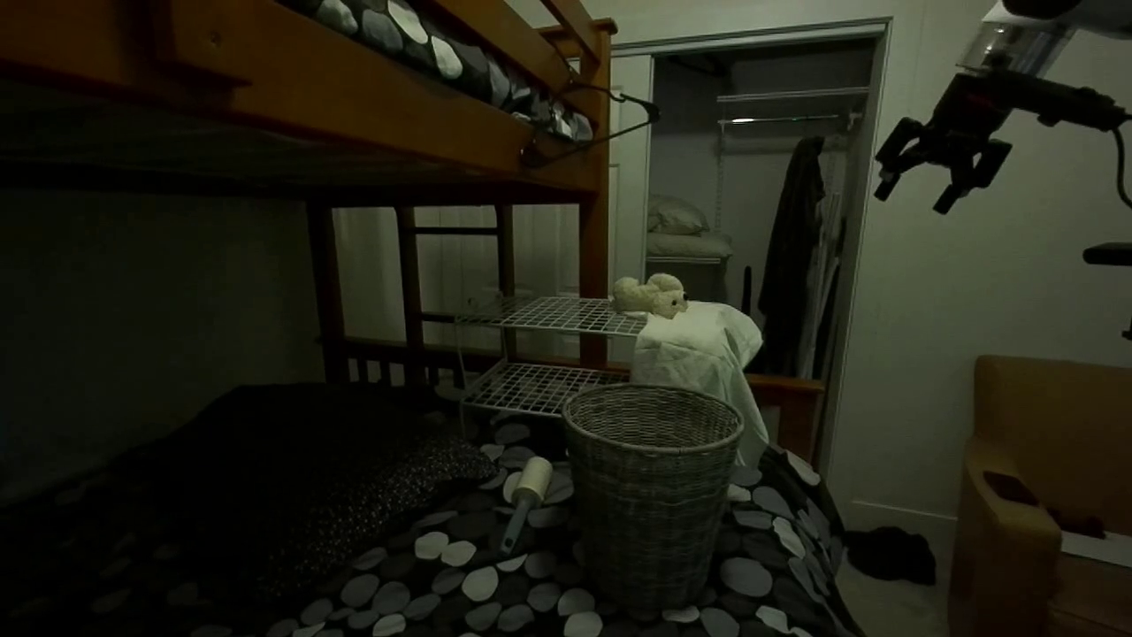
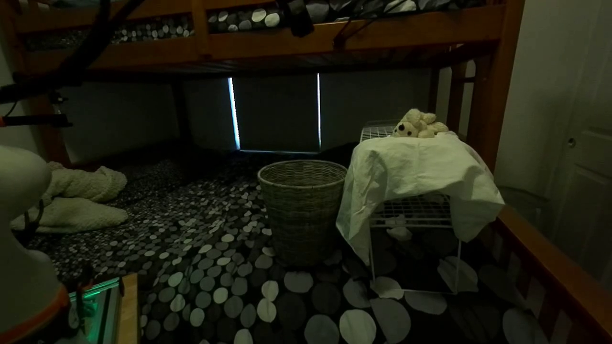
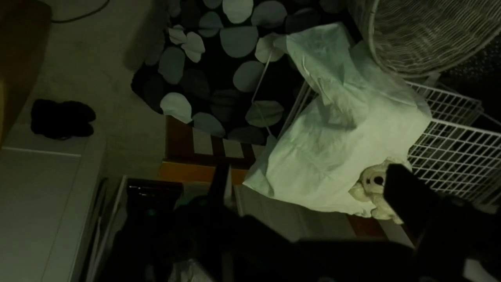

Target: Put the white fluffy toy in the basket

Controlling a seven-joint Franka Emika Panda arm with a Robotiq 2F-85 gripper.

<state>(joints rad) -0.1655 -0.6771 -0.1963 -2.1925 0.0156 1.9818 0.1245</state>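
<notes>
The white fluffy toy (image 1: 652,298), an off-white plush with a dark nose and eye, lies on top of a white wire rack, at the edge of a white cloth. It also shows in an exterior view (image 2: 417,125) and in the wrist view (image 3: 370,180), partly hidden behind a finger. The basket (image 1: 654,522), a round grey woven tub, stands upright on the bed beside the rack; it also shows in an exterior view (image 2: 301,224) and at the top right of the wrist view (image 3: 430,35). My gripper (image 1: 914,196) is open and empty, high up and apart from the toy; its fingers (image 3: 308,168) are wide apart.
The wire rack (image 1: 548,387) bears the draped cloth (image 2: 420,162). The upper bunk (image 1: 371,97) overhangs the bed, with a black hanger (image 1: 632,133) on it. A lint roller (image 1: 533,482) lies by the basket. A larger white bundle (image 2: 81,210) lies on the bed.
</notes>
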